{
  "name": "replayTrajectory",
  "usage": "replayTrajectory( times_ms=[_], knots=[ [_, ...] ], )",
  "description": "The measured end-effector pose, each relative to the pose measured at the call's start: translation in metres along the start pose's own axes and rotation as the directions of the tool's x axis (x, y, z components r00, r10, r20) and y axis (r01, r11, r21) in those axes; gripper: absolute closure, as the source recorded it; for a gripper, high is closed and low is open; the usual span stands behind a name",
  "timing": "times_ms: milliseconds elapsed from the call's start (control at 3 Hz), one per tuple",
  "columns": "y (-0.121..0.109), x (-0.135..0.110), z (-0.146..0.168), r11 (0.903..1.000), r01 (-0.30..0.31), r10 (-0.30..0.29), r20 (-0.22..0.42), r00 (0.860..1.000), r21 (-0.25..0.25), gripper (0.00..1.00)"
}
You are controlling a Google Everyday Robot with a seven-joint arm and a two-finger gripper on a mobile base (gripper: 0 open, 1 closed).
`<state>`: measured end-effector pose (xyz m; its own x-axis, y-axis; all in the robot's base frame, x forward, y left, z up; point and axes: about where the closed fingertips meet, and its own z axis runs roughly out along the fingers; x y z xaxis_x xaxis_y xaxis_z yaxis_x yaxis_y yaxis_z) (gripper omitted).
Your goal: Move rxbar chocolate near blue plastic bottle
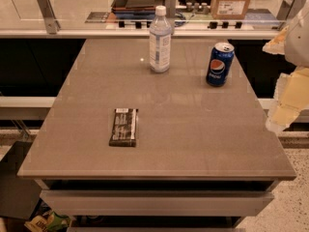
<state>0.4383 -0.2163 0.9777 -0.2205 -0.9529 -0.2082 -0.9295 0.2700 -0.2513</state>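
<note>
The rxbar chocolate [123, 127] lies flat on the grey table [193, 129], left of the middle and toward the front, its long side pointing away from me. The blue plastic bottle [160, 40] stands upright near the table's far edge, white cap on top. My gripper [285, 100] shows as pale yellowish and white parts at the right edge of the view, beyond the table's right side. It is well apart from both the bar and the bottle and holds nothing that I can see.
A blue Pepsi can [219, 65] stands upright at the back right of the table, to the right of the bottle. A counter with a glass panel [96, 8], a tray and a cardboard box [231, 1] runs behind the table.
</note>
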Motion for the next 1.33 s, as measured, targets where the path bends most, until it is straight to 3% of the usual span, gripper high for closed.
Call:
replayTrajectory(
  times_ms=[333,667,1000,1333],
  knots=[
    [0.000,0.000,0.000,1.0000,0.000,0.000,0.000,1.000,0.000,0.00],
    [0.006,-0.009,-0.008,0.9977,-0.061,0.060,0.048,0.997,0.029,0.00],
    [0.020,-0.031,-0.025,0.9742,-0.211,0.198,0.143,0.970,0.080,0.00],
    [0.034,-0.050,-0.042,0.9159,-0.379,0.345,0.224,0.911,0.132,0.00]
  ],
)
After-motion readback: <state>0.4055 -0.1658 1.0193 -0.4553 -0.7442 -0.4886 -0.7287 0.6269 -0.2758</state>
